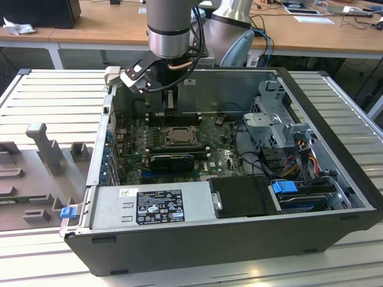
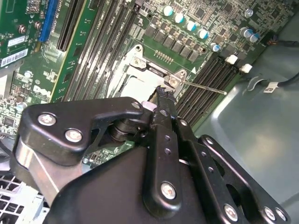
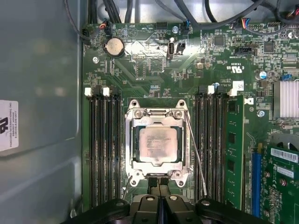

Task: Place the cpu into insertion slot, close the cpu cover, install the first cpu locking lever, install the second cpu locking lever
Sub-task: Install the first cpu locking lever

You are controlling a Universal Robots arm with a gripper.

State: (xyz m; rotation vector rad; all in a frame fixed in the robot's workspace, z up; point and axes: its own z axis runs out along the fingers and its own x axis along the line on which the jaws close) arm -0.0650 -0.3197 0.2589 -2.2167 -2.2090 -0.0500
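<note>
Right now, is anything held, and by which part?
Nothing visibly held: the fingers of the gripper meet at the edge of the cpu cover; a pinch there cannot be told.

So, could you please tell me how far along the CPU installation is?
Done: the cpu sits in the insertion slot, with the cpu cover down over it. In hand: the gripper, fingers together, is at the cover's edge. Left: both locking levers angle away from the slot, apparently unlatched.
</note>
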